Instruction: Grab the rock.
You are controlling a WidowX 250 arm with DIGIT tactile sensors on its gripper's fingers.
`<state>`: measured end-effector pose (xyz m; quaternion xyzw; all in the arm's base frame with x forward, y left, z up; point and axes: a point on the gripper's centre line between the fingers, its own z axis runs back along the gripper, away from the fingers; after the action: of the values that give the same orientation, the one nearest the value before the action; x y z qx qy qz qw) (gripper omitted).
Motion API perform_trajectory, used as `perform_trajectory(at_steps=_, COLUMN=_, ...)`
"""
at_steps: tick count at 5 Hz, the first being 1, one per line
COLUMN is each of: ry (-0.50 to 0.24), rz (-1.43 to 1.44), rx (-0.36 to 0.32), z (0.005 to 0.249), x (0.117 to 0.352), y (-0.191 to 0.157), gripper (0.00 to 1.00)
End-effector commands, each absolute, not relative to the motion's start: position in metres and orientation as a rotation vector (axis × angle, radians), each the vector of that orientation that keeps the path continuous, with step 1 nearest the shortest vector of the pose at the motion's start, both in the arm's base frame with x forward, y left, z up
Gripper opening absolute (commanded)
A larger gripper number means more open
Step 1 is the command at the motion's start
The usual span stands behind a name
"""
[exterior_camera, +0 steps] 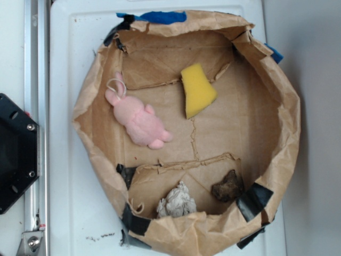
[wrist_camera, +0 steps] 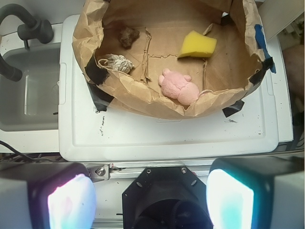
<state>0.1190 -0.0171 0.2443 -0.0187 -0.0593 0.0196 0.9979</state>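
The claw point(wrist_camera: 150, 198), wide open and empty at the wrist view's bottom, should descend squarely over the rock point(wrist_camera: 128, 36) (upper left), avoiding the pale lump point(wrist_camera: 119, 62).

Claw point(wrist_camera: 151, 191) spread wide, fingers point(wrist_camera: 71, 200) far apart, empty, pointing straight down

No readable text, label, brand, number or sign anywhere in either view.
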Motion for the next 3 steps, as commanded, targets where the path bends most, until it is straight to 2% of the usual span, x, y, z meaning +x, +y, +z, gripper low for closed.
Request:
perform_trajectory(at_steps=1, ry=-0.119, rz=0.039, rx=-0.037, z=0.244, x=0.119, y=-0.017, gripper=1.00)
perform_trajectory(at_steps=2, ry=-0.161, rz=0.103, rx=-0.034, z=0.242, x=0.169, y=-0.020, gripper=1.00)
perform_trajectory(at_steps=3, ry=-0.172, rz=0.194, rx=-0.021, z=0.228, x=0.205, y=-0.008, gripper=1.00)
